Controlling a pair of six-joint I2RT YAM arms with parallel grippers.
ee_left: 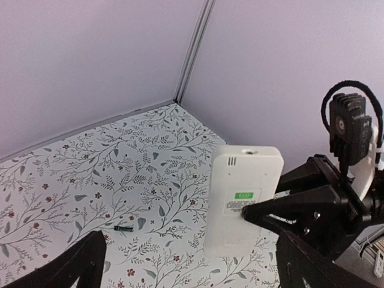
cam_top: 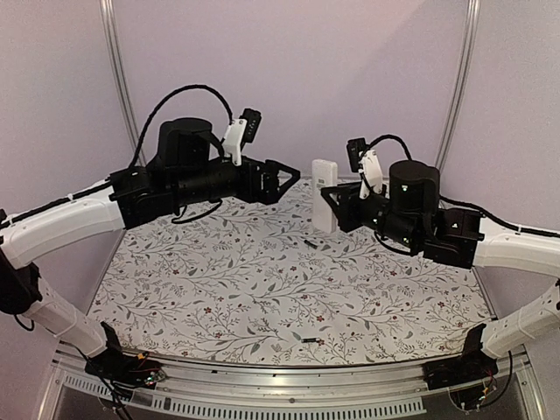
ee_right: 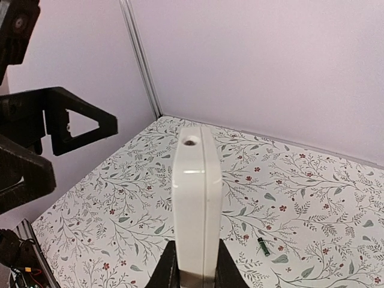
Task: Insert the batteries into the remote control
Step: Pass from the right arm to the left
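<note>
Remote control (cam_top: 325, 194) held upright above floral worktop (cam_top: 201, 289), middle clenched in right pincer (cam_top: 337, 208), left pincer (cam_top: 293, 179) released just beside it, one battery (cam_top: 313, 243) beneath, second battery (cam_top: 308, 339) near front edge.

The remote (ee_right: 197, 204) is smooth white plastic with a faint sheen. The left gripper (cam_top: 282, 179) and right gripper (cam_top: 336, 206) look like matt black plastic. The cloth (cam_top: 262, 289) is matt, with a leaf print. At the cloth's near edge the rail (cam_top: 289, 382) is brushed metal. Behind the cloth the wall (cam_top: 350, 70) is matt.
</note>
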